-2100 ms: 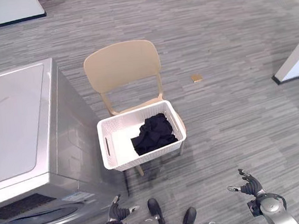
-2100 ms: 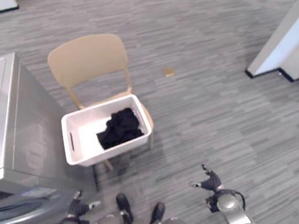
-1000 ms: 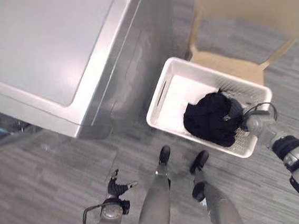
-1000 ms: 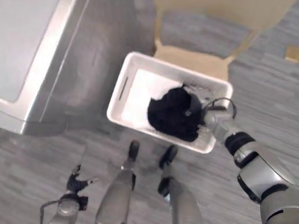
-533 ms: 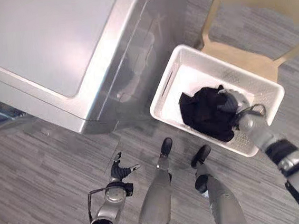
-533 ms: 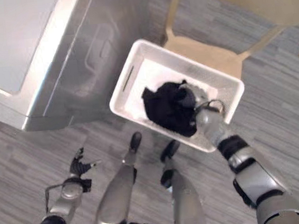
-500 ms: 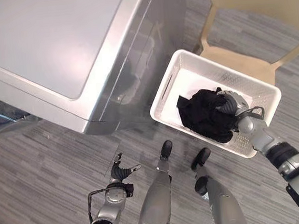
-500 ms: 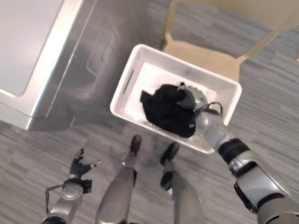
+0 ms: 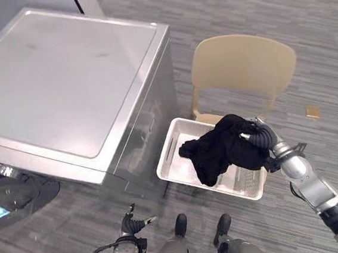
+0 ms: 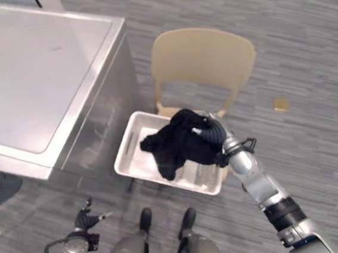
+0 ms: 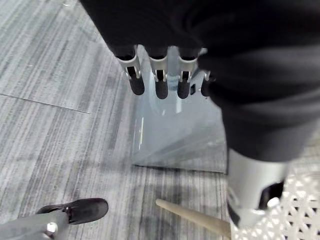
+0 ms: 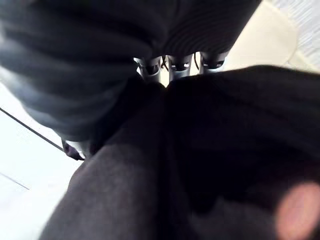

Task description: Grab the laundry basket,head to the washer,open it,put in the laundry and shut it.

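Observation:
A white laundry basket (image 9: 170,152) rests on the seat of a tan chair (image 9: 242,65), right beside the silver washer (image 9: 64,94). My right hand (image 9: 259,134) is shut on the black laundry (image 9: 219,148) and holds the bundle just above the basket, part of it hanging down inside. In the right wrist view its fingers (image 12: 175,65) are buried in the black cloth (image 12: 200,165). My left hand (image 9: 132,224) hangs low near the floor in front of the washer, fingers (image 11: 157,75) straight and holding nothing.
A round dark glassy door (image 9: 8,199) juts out at the washer's front, lower left. A small tan piece (image 9: 312,111) lies on the grey floor right of the chair. Open floor stretches to the right.
The camera has swung, so the whole scene has shifted. My right hand has raised the black laundry from the basket's bottom to above its rim. The left hand stays low and open.

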Controlling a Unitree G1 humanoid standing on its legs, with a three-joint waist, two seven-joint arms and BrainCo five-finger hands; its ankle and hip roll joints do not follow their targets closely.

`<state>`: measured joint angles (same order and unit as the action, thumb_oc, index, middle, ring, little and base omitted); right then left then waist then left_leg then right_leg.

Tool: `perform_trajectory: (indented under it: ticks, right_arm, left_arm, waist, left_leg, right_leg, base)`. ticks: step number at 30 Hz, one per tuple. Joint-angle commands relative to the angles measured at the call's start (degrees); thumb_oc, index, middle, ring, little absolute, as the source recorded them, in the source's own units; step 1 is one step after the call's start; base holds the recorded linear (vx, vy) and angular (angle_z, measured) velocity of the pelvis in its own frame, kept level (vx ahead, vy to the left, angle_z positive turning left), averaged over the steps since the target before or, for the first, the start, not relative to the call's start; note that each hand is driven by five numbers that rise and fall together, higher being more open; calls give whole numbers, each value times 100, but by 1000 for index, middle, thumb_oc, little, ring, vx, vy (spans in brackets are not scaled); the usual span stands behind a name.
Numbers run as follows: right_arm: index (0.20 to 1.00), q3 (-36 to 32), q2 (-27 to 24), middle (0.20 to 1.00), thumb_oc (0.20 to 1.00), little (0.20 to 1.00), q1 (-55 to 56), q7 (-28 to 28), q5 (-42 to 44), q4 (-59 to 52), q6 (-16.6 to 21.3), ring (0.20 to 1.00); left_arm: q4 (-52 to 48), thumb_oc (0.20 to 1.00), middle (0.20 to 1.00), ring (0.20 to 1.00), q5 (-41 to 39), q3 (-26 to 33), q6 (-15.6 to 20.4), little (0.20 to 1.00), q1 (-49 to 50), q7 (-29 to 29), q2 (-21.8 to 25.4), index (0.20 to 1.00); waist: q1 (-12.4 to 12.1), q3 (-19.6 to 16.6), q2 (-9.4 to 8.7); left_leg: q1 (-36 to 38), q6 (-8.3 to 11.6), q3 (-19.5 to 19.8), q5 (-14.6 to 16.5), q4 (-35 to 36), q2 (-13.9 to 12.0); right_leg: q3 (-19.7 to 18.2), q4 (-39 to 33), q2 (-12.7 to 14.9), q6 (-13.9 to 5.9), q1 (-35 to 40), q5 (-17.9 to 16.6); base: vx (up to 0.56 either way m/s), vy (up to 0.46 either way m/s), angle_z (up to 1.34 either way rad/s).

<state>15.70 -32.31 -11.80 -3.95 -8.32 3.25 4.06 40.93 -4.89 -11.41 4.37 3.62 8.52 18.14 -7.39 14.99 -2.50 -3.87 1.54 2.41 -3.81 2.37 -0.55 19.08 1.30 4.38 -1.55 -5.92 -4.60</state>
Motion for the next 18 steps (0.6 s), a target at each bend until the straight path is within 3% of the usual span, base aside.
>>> perform_trajectory:
  ticks: [1,4,5,7,9,11,12,14,15,16,18]
  right_arm:
    - [200,-205,250,200,200,200,39,100,517,-552,449,200]
    - [200,-366,430,200,200,200,184,104,685,-764,470,200]
    - [200,-372,624,200,200,200,135,84,1013,-748,483,200]
    - [200,-158,773,200,200,200,-358,-67,1244,-634,540,200]
    - [200,-128,693,200,200,200,-480,-74,1237,-711,514,200]
    - [200,-14,629,200,200,200,-559,-13,1374,-925,480,200]
    - [200,-14,627,200,200,200,-559,-13,1374,-926,480,200]
    - [200,2,585,200,200,200,-524,103,1478,-1070,493,200]
    - [200,53,563,200,200,200,-538,179,1486,-1123,495,200]
    - [200,52,563,200,200,200,-540,179,1486,-1123,496,200]
    - [200,96,550,200,200,200,-572,266,1509,-1200,490,200]
  left_arm:
    - [-114,1000,1000,1000,363,-46,47,1000,90,-34,177,1000]
    - [-267,1000,1000,1000,333,-18,43,1000,168,-5,251,1000]
    - [-420,1000,1000,1000,268,-35,71,1000,171,15,281,1000]
    - [-783,1000,1000,1000,22,81,77,1000,263,32,266,1000]
    - [-973,1000,1000,1000,-88,125,86,1000,252,57,196,1000]
    - [-1420,1000,1000,1000,-141,62,162,1000,279,-23,181,1000]
    - [-1423,1000,1000,1000,-142,62,160,1000,280,-23,180,1000]
    - [-1767,1000,1000,1000,-94,17,203,1000,323,-110,237,1000]
    - [-2086,1000,1000,1000,-14,-102,257,1000,285,-215,311,1000]
    - [-2089,1000,1000,1000,-14,-101,255,1000,284,-216,311,1000]
    - [-2386,1000,1000,1000,120,-301,310,1000,117,-311,425,1000]
  waist:
    - [108,-219,59]
    - [113,-410,64]
    - [-3,-509,44]
    - [-214,-487,168]
    - [-210,-361,236]
    - [-118,-262,162]
    - [-113,-274,173]
    - [-16,-316,66]
    - [79,-385,-22]
    - [87,-391,-19]
    - [238,-505,-50]
  left_leg:
    - [-335,-56,-24,143,-278,116]
    - [-475,-23,143,-2,-316,115]
    - [-698,129,229,-282,-241,102]
    - [-1180,356,353,-779,38,-46]
    - [-1310,443,298,-812,98,-71]
    - [-1264,257,-64,-427,-411,-31]
    - [-1288,258,-54,-431,-421,-39]
    - [-1158,143,-259,14,-897,10]
    - [-832,114,-450,491,-1209,31]
    - [-848,113,-441,480,-1211,31]
    - [-321,119,-699,831,-1216,-120]
  right_leg:
    - [-854,1781,36,-583,110,1391]
    - [-1405,2360,-171,-601,270,1256]
    - [-1518,1553,-358,-405,751,1815]
    - [-1628,725,-628,-209,824,1943]
    - [-1525,622,-662,-165,720,1796]
    - [-1179,455,-453,-212,554,1503]
    - [-1172,443,-464,-211,542,1485]
    - [-963,285,-292,-256,467,1312]
    - [-735,139,-145,-271,464,1199]
    - [-726,129,-147,-271,458,1184]
    - [-509,56,-69,-296,445,1126]
  base:
    - [-214,-80,44]
    - [-265,-149,80]
    - [-425,-229,72]
    - [-678,-233,49]
    - [-492,-82,46]
    - [-370,18,44]
    - [-346,23,40]
    - [-228,41,72]
    - [-164,42,98]
    - [-137,75,113]
    - [-32,138,90]
